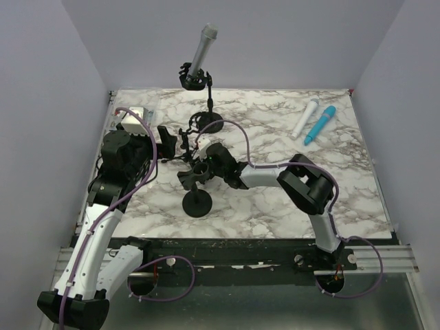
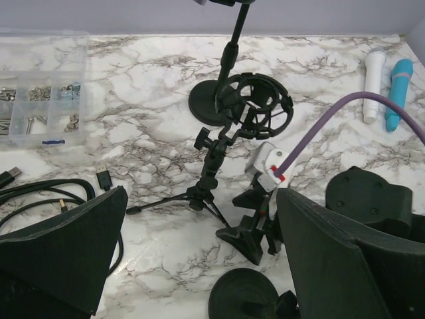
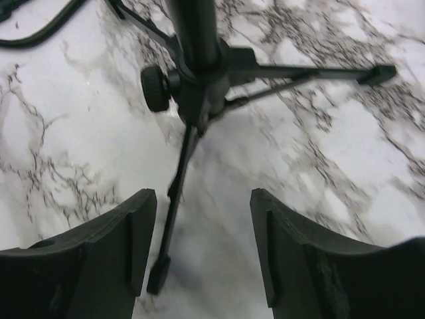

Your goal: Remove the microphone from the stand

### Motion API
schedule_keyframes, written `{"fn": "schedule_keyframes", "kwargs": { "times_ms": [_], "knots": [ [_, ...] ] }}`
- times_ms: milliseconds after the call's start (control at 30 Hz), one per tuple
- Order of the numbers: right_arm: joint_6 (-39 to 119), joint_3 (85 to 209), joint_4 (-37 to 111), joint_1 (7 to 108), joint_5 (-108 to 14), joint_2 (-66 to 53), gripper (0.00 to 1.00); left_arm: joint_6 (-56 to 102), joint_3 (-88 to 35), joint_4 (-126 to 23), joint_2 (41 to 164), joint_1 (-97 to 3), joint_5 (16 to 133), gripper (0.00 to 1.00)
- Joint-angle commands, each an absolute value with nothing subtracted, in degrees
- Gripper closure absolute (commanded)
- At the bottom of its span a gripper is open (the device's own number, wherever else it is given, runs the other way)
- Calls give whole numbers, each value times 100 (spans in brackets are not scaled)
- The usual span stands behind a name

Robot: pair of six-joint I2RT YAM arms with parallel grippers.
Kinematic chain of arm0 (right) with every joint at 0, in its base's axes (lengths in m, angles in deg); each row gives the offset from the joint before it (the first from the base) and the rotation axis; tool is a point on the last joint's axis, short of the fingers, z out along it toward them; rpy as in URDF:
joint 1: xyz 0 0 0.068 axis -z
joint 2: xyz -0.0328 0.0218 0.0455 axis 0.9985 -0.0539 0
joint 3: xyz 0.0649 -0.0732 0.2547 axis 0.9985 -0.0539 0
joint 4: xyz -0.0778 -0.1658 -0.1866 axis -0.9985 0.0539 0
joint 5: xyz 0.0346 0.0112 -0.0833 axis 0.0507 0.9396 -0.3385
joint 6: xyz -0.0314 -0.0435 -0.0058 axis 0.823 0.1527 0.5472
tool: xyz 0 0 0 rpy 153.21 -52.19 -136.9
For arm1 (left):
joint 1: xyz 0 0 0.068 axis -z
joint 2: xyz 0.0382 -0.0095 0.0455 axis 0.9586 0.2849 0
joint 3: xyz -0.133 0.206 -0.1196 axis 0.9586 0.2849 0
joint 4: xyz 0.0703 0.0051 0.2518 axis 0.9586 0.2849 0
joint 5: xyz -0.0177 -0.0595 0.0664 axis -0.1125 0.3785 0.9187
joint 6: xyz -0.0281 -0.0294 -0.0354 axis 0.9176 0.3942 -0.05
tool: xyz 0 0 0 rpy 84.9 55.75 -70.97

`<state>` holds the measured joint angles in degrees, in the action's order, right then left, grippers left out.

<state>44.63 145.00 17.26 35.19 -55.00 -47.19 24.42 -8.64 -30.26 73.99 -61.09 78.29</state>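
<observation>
Just below the spread right hand stands a tripod stand; the left hand gapes, empty.

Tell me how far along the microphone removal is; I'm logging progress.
Done, apparently: a white microphone and a blue microphone lie on the table, and the shock mount is empty. In hand: nothing; the right tool hangs open over the tripod legs. Left: the silver microphone sits in the rear stand.

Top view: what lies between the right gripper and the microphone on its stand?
An empty shock mount, then the round base of the stand holding the microphone, lie between it and the right gripper; the top view shows both.
</observation>
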Motion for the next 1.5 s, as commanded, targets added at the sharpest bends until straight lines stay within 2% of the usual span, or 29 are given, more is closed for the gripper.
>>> {"fn": "schedule_keyframes", "kwargs": {
  "times_ms": [0,200,367,533,800,1067,1267,1467],
  "knots": [
    [4033,13973,1749,3621,-6024,-3819,32,2493,-801,-3179,7340,-6149,7937,1],
    [3639,13235,1764,3814,-5982,-2993,24,2521,-802,-3178,7353,-6158,7877,1],
    [3313,12624,1577,4184,-6171,-2398,24,2521,-798,-3178,7338,-6154,7905,1],
    [3009,12555,984,4971,-5616,-2105,24,2546,-793,-3197,7363,-6156,7822,1],
    [2762,14205,858,5649,-4960,-3133,27,2547,-743,-3225,7293,-6158,7852,1],
    [2901,16097,743,5681,-4574,-4544,27,2555,-690,-3284,7274,-6158,7830,1],
    [2743,16949,483,5677,-4408,-5363,29,2552,-687,-3302,7318,-6158,7815,1],
    [2741,17761,517,5668,-4073,-6069,40,2530,-692,-3302,7361,-6162,7832,1]
  ]
}}
